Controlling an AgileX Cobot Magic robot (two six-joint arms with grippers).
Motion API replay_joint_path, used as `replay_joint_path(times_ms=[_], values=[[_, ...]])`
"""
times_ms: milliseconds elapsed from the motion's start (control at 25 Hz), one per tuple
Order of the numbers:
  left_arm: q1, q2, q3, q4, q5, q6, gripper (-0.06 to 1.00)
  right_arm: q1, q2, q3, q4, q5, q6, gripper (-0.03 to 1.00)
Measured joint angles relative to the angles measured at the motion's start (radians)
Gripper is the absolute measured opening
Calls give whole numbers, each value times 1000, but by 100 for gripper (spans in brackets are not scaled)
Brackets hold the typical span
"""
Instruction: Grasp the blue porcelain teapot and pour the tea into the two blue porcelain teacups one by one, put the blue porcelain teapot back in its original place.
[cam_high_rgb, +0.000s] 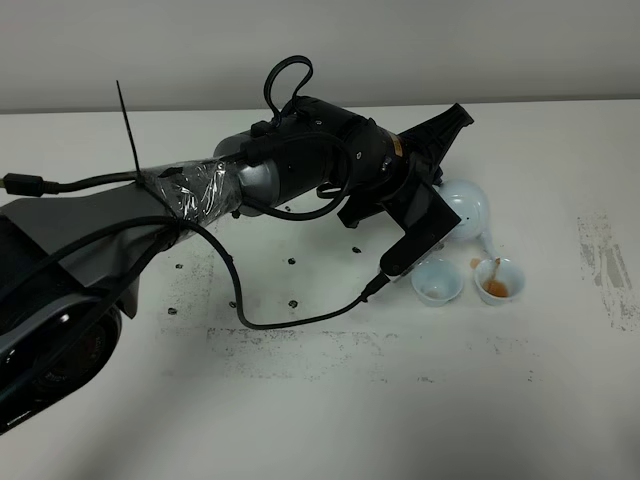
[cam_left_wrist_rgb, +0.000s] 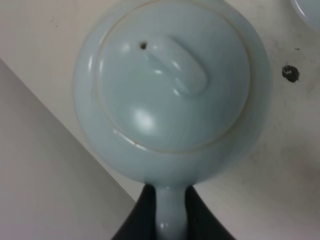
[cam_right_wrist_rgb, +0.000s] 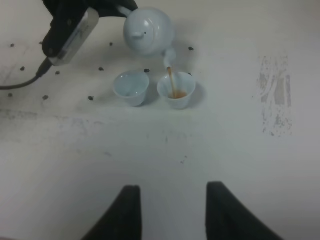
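The blue porcelain teapot (cam_high_rgb: 468, 207) is tilted above the table, held by its handle in my left gripper (cam_high_rgb: 432, 190). A brown stream runs from its spout into the right teacup (cam_high_rgb: 498, 281), which holds brown tea. The left teacup (cam_high_rgb: 437, 281) beside it looks empty. In the left wrist view the teapot's lid (cam_left_wrist_rgb: 172, 80) fills the frame and the black fingers (cam_left_wrist_rgb: 142, 215) clamp the handle. In the right wrist view the teapot (cam_right_wrist_rgb: 148, 31) pours into the right cup (cam_right_wrist_rgb: 176, 90), next to the other cup (cam_right_wrist_rgb: 131, 87). My right gripper (cam_right_wrist_rgb: 172, 210) is open and empty, well short of the cups.
The white table (cam_high_rgb: 320, 400) has small dark screw holes (cam_high_rgb: 292, 262) and scuffed grey patches at the right (cam_high_rgb: 605, 265). The left arm's black cable (cam_high_rgb: 300, 320) loops over the table. The left wrist camera housing (cam_right_wrist_rgb: 70, 30) hangs near the cups.
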Motion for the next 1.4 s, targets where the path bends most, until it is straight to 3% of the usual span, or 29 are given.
replay_joint_path(times_ms=[1400], values=[[-10,0,0,50,-26,0,4,0,0,0,0,0,0,30]])
